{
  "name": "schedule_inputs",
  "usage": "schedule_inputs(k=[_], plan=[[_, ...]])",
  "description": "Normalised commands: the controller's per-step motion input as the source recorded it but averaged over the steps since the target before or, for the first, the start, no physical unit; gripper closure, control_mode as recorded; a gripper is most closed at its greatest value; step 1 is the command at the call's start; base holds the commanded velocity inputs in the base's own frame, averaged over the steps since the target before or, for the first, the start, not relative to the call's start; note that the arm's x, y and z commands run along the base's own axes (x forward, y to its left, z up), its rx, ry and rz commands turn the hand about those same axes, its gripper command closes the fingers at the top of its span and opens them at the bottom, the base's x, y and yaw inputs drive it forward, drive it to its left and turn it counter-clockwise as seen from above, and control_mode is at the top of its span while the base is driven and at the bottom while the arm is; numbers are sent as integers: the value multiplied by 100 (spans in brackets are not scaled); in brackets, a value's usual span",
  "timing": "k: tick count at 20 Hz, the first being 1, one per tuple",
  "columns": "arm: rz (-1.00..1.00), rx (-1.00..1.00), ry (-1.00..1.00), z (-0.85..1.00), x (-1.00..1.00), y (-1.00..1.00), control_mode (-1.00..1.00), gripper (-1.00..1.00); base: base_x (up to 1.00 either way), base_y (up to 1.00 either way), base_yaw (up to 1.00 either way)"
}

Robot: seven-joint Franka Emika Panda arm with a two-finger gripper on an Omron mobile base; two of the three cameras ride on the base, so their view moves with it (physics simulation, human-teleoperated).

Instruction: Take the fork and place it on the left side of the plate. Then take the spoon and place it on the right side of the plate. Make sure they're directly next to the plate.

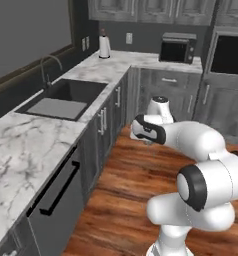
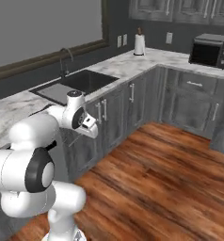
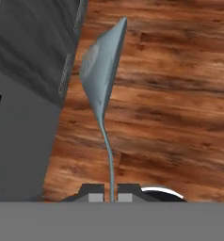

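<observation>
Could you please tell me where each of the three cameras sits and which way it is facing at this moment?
Left base view: behind the arm to its left, facing forward and down along the marble counter with the sink; the white arm rises lower right.
Right base view: behind the arm to its right, facing the same counter; the arm rises lower left.
Hand view: on the hand, looking along the gripper at the wood floor; the fingers pinch the spoon by its handle.
Both base views share sink, microwave and paper towel roll.
</observation>
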Motion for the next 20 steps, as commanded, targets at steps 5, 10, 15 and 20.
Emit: schedule_inputs(k=[5, 10, 15, 20], plan=[[0, 0, 0, 0, 0, 0, 100, 100, 29, -27, -68], [0, 0, 0, 0, 0, 0, 100, 100, 66, -13, -59], [0, 0, 0, 0, 0, 0, 100, 100, 73, 0, -59], [0, 0, 0, 0, 0, 0, 100, 100, 44, 0, -68]])
